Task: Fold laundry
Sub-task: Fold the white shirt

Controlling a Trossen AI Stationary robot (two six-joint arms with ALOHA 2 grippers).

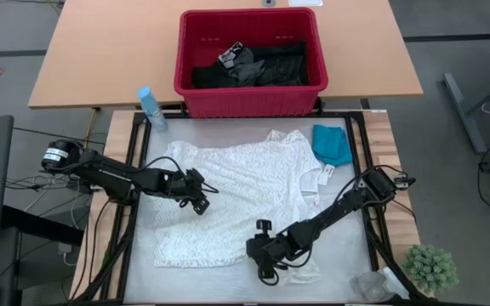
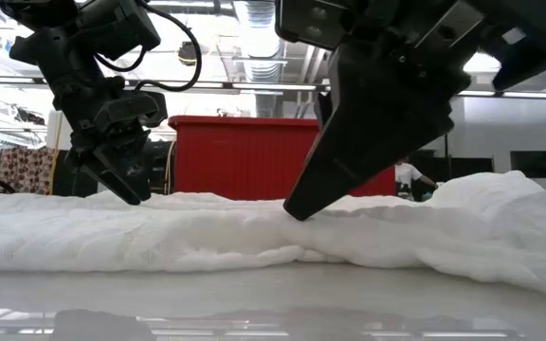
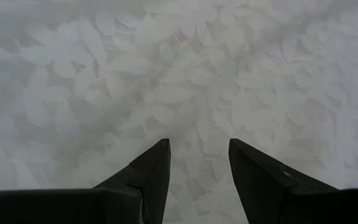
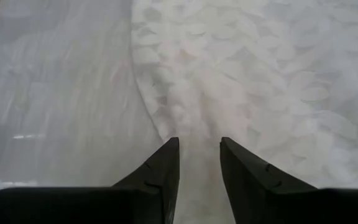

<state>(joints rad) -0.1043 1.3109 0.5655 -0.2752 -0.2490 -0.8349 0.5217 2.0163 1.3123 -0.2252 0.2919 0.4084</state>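
Observation:
The white lacy garment (image 1: 245, 178) lies spread flat on the table, its collar toward the right side. My left gripper (image 1: 199, 204) slants down over its left half, fingers open, with lace (image 3: 179, 74) showing between them. My right gripper (image 1: 266, 270) slants down at the garment's near edge (image 4: 166, 118), fingers open and standing on either side of the hem strip. A small teal garment (image 1: 332, 144) lies at the far right. Black garments (image 1: 262, 66) sit in the red basket (image 1: 249, 102). My left gripper reaches the lace from above at a slant; in the low view its fingertips (image 2: 136, 197) stand at the cloth's top line, and I cannot tell whether they touch. My right gripper's fingertips (image 2: 297, 210) meet the top of the cloth's near ridge, slanting down from the right, jaws apart, nothing pinched.
The red basket (image 2: 245, 156) stands beyond the table's far edge. A blue spray bottle (image 1: 151, 109) lies at the far left corner. A small green plant (image 1: 430, 268) and crumpled clear plastic (image 1: 368, 285) are at the near right. Bare tabletop (image 4: 55, 93) shows beside the hem.

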